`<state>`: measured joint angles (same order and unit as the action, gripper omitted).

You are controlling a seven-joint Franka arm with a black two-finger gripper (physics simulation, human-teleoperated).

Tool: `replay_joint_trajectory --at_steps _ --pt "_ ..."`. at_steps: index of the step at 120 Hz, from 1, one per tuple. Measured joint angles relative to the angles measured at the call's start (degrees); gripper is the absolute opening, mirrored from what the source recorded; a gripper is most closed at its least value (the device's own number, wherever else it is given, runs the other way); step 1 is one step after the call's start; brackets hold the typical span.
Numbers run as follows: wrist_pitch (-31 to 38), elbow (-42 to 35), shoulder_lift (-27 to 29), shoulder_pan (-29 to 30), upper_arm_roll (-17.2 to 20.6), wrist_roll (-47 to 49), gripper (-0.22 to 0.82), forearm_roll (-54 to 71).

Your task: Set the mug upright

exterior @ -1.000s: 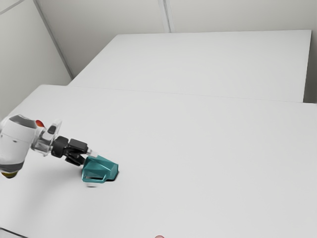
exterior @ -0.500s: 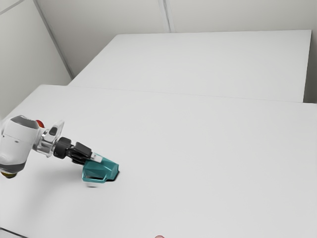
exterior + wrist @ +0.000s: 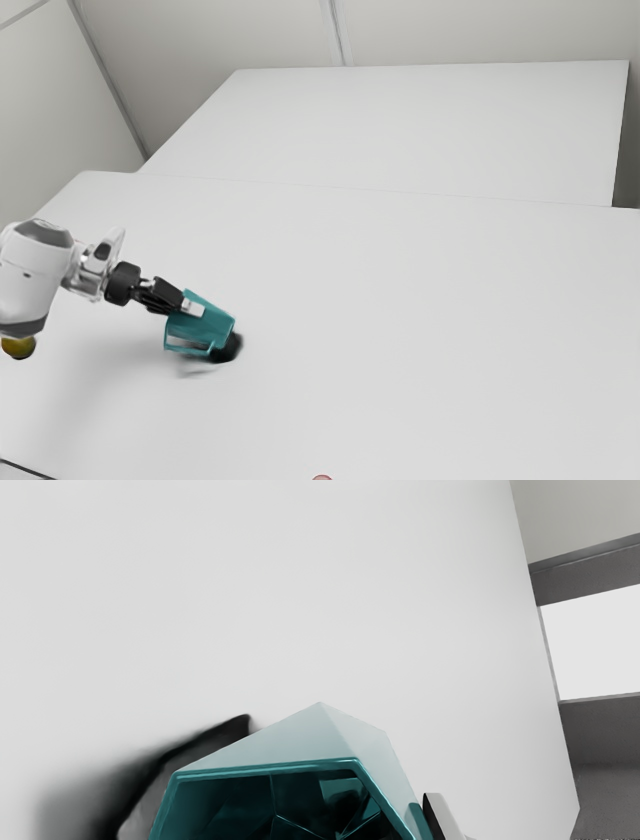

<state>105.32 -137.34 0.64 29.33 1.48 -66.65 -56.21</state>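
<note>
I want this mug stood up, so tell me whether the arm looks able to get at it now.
Yes, most likely: the arm's gripper is right at the tilted mug, whose open mouth faces the hand, and I see nothing between them.

**No Readable Writing in Either View**

No text, label, brand, number or sign could be read in the exterior view or the wrist view.
</note>
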Motion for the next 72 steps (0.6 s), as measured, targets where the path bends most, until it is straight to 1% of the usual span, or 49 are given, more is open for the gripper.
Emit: replay_joint_trajectory --at_steps 17,28,41,62,72 --pt "0.05 0.73 3.78 -0.81 0.52 1.10 -0.16 3.02" --pt "0.13 2.54 5.41 -1.13 1.91 2.78 -0.17 7.35" --pt "0.20 6.17 6.07 -1.97 3.99 5.93 -0.17 14.53" --pt "0.53 9.71 6.29 -4.80 4.79 12.52 -0.17 25.81" --pt "0.82 11.56 6.30 -7.06 5.05 16.18 -0.17 31.22"
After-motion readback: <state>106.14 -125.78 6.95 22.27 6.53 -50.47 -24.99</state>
